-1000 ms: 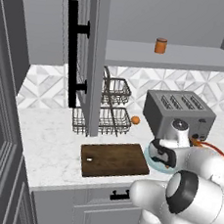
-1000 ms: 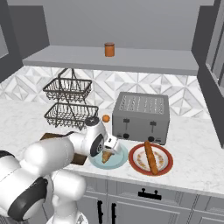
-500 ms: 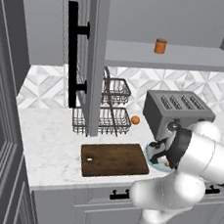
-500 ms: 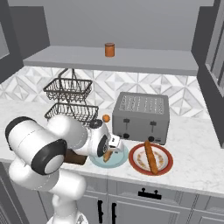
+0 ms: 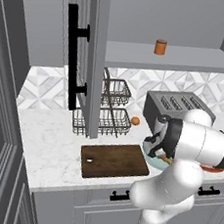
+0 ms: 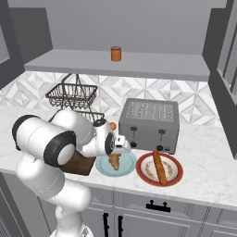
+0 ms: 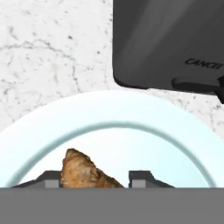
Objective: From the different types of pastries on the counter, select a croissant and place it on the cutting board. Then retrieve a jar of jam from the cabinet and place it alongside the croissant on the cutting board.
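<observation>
The croissant (image 7: 82, 171), small and golden brown, lies on a round pale blue plate (image 7: 109, 113). My gripper (image 7: 96, 180) is down on that plate and shut on the croissant, one dark fingertip on each side. From the left, the gripper (image 6: 114, 155) points down at the croissant (image 6: 114, 161). The dark brown cutting board (image 5: 114, 161) lies bare on the marble counter (image 5: 51, 141), left of the plate. The orange-red jar of jam (image 5: 161, 46) stands on the cabinet shelf (image 5: 189, 59); the cabinet door (image 5: 93, 57) stands open.
A red plate (image 6: 173, 172) with the long brown stick pastry (image 6: 159, 167) sits right of the blue plate. A dark toaster (image 6: 149, 124) stands just behind both. A wire basket rack (image 5: 109, 113) and a small orange fruit (image 5: 135, 120) are at the back.
The arm has swung its elbow up and over, and the hand has come down onto the blue plate. The fingers have closed from wide open onto the croissant.
</observation>
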